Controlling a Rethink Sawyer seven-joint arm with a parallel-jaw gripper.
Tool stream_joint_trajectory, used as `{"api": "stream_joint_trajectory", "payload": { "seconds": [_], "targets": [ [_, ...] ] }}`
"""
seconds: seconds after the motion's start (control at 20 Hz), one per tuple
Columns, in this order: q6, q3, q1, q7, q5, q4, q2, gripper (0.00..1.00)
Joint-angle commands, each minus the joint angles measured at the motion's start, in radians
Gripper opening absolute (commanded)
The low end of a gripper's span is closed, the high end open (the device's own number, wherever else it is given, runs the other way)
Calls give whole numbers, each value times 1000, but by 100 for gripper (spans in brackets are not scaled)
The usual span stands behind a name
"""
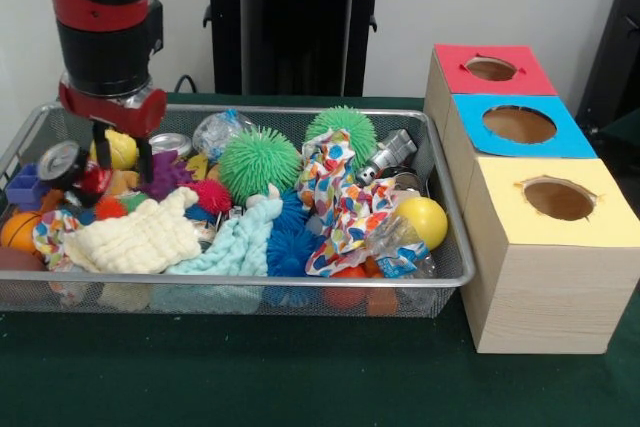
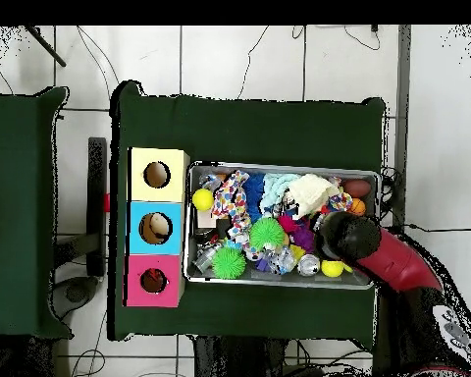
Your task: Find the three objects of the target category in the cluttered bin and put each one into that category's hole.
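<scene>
So the bin (image 1: 440, 277) is a shallow silver wire-mesh basket with a thick metal rim, sitting on the green cloth, and it's stuffed. Two spiky green rubber balls (image 1: 260, 162) sit toward the far middle, with a fuzzy blue one (image 1: 290, 237) nearer. A waffle-textured cream cloth (image 1: 140, 237) lies front left, a chunky pale-teal knit piece (image 1: 235, 242) is beside it, and a crumpled cloth with coloured spots (image 1: 335, 197) is right of centre. A smooth yellow ball (image 1: 422, 219) rests near the right wall, and some shiny metal bits (image 1: 385, 155) at the far right.

The gripper (image 1: 122, 162) is down inside the bin's far-left corner. Its two dark fingers (image 1: 100, 147) are spread a bit apart with a small yellow ball (image 1: 122, 150) right behind them, but I can't tell if they're actually touching it.

Plush animals? Honestly hard to pick out. There's a tan-orange lump (image 1: 122, 183) just under the gripper, mostly buried.

Three pale wooden boxes line up just right of the bin. The red-topped box (image 1: 500, 82) is farthest, and its round hole (image 1: 490, 69) looks dark inside.
</scene>
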Motion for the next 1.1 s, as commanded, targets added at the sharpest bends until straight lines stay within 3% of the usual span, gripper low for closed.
{"api": "stream_joint_trajectory", "payload": {
  "seconds": [0.05,0.55,0.7,1.1],
  "targets": [
    [-68,38,45,314,99,96,26,100],
    [-111,42,34,290,91,54,78,100],
    [-140,1,40,278,60,23,110,100],
    [-187,13,-69,164,-9,39,117,100]
  ]
}}
